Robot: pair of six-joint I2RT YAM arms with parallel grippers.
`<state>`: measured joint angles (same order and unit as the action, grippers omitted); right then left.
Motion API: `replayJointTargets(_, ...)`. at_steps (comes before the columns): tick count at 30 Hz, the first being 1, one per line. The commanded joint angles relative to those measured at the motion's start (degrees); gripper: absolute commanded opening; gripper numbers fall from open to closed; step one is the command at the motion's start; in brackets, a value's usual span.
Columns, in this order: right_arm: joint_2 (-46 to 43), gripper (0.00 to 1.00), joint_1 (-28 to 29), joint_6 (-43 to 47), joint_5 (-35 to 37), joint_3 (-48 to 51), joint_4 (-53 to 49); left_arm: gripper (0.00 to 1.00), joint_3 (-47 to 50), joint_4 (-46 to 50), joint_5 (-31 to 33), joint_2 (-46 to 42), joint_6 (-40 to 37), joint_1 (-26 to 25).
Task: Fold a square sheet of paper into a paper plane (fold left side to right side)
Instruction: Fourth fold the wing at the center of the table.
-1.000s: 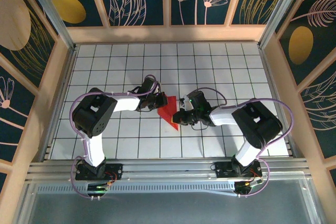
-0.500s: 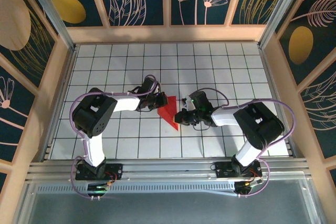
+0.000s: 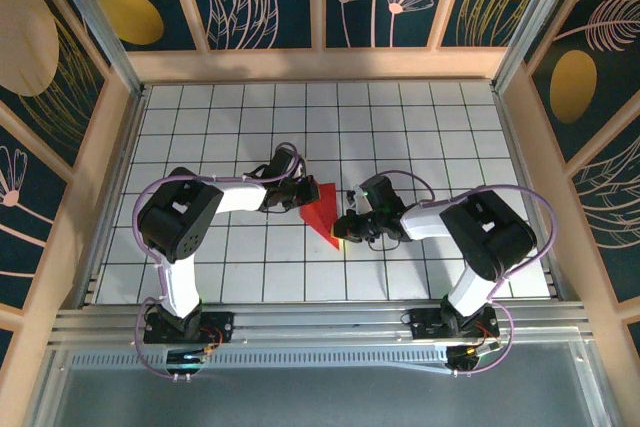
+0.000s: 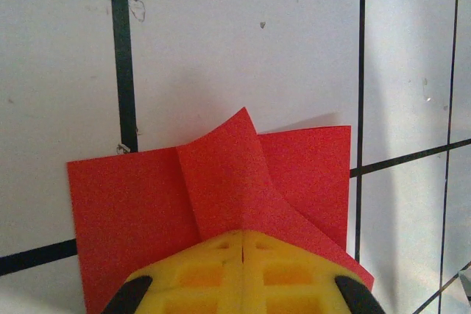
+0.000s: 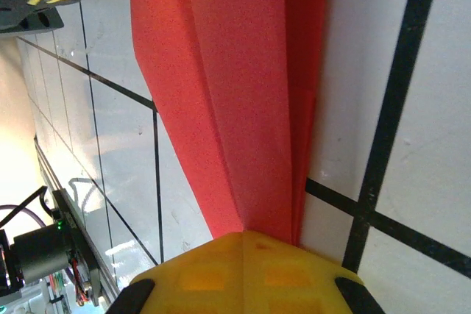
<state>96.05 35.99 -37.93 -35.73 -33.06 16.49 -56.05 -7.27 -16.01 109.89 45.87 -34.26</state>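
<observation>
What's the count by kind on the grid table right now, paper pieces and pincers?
red paper, part-folded: 1
pincers, both shut, one at each end of the paper: 2 (left pincer, right pincer)
Total: 3

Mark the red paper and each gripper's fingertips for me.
red paper (image 3: pixel 322 211): top view, middle of the folded sheet.
left gripper (image 4: pixel 241 240): left wrist view, seam where its closed yellow fingertips meet.
right gripper (image 5: pixel 243 244): right wrist view, front of its closed yellow fingertips, at the paper's narrow end.
</observation>
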Motion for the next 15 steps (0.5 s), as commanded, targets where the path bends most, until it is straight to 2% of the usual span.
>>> replayJointTargets(1, 1.1, 0.0, 0.2, 1.1, 1.9, -0.4, -3.2, 0.01, 1.6, 6.1, 3.0, 2.7, 0.0, -0.1)
replayJointTargets(9, 2.8, 0.0, 0.2, 2.4, 4.4, -1.7, -8.6, 0.03, -2.4, 6.0, 1.1, 0.2, -1.1, -0.1)
replayJointTargets(15, 4.0, 0.0, 0.3, 2.5, 6.0, -2.7, -11.3, 0.05, -5.9, 7.7, 2.5, -5.6, -3.4, 0.1)
